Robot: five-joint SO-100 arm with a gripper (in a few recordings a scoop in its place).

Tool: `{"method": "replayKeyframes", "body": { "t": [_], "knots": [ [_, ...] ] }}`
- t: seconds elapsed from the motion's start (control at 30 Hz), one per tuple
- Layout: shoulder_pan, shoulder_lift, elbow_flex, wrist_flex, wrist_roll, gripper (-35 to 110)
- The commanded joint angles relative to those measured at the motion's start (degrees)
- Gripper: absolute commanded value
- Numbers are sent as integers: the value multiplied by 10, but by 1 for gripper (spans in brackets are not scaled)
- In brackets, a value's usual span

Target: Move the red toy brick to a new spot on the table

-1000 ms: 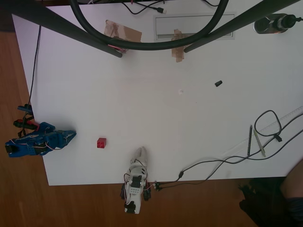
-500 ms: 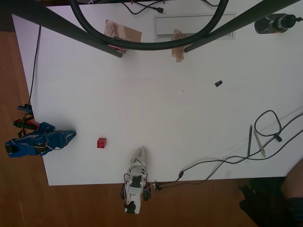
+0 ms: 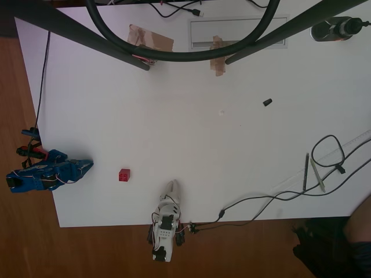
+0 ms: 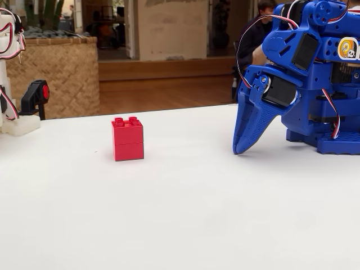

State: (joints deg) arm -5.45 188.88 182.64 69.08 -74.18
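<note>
The red toy brick (image 3: 124, 174) stands alone on the white table (image 3: 203, 139) near its lower left corner in the overhead view. My blue gripper (image 3: 88, 165) rests at the table's left edge, pointing toward the brick with a gap between them. In the fixed view the brick (image 4: 127, 139) shows its studs on top and sits to the left of my gripper (image 4: 242, 148), whose tip is down on the table (image 4: 180, 219). The fingers are pressed together, shut on nothing.
A small black object (image 3: 267, 102) lies right of centre. Two pens (image 3: 305, 171) and a looped black cable (image 3: 327, 152) lie at the right. Tape patches (image 3: 151, 39) and dark stand legs (image 3: 87, 35) cross the top. A person (image 3: 333, 243) is at the lower right.
</note>
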Motion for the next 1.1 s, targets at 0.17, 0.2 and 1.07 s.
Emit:
{"method": "replayKeyframes", "body": {
  "t": [0.17,0.2,1.07],
  "knots": [
    [17,-46,-26,-24,-33,0],
    [17,-52,-37,-25,-33,0],
    [88,-579,-483,-303,-172,15]
  ]
}}
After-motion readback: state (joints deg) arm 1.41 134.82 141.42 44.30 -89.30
